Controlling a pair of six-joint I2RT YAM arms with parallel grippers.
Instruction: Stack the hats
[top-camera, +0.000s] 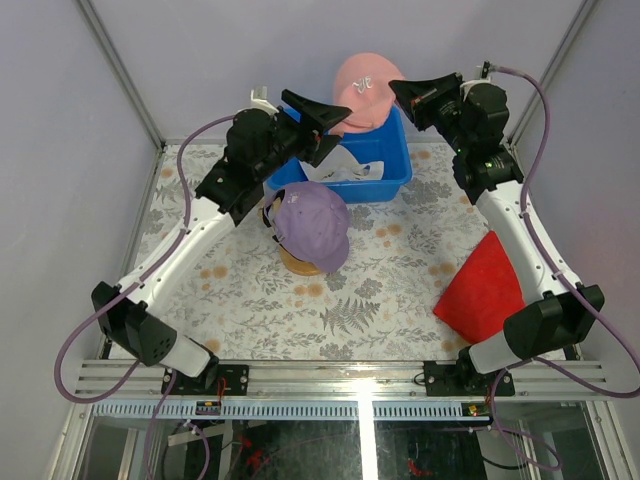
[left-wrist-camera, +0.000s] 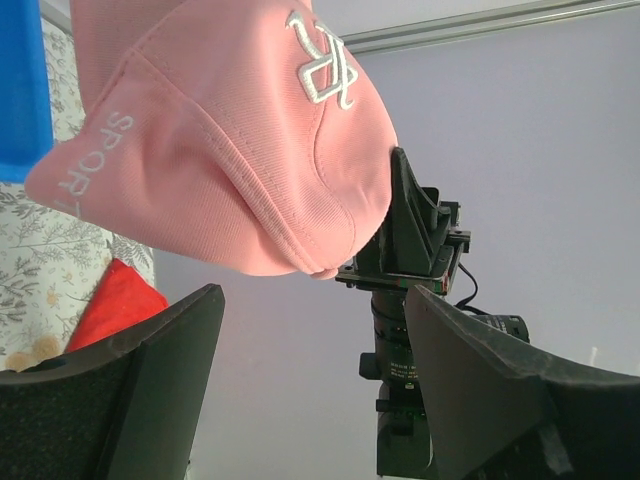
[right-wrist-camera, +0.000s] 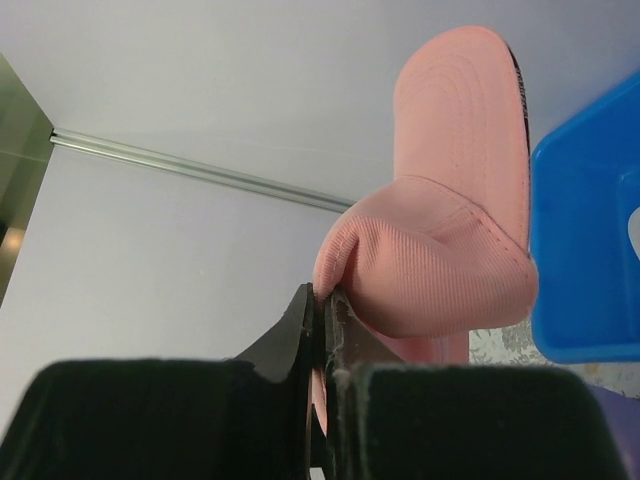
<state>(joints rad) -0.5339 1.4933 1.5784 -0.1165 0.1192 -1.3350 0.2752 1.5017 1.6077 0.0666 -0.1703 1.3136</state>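
A pink hat (top-camera: 363, 88) with a white logo hangs in the air above the far rim of a blue bin (top-camera: 392, 168). My right gripper (top-camera: 400, 96) is shut on the pink hat's (right-wrist-camera: 450, 250) fabric edge, which is pinched flat between the jaws of the right gripper (right-wrist-camera: 328, 300). My left gripper (top-camera: 338, 130) stands open just left of that hat. In the left wrist view the pink hat (left-wrist-camera: 220, 140) hangs above the left gripper (left-wrist-camera: 310, 330), apart from both fingers (left-wrist-camera: 150, 380). A lavender hat (top-camera: 312, 225) sits on a wooden dome (top-camera: 300, 264). A white hat (top-camera: 350, 170) lies in the bin.
A red cloth (top-camera: 485, 282) lies on the floral table cover at the right. A dark edge (top-camera: 270, 214) shows under the lavender hat's left side. The blue bin (right-wrist-camera: 590, 250) stands at the back, with grey walls round the table.
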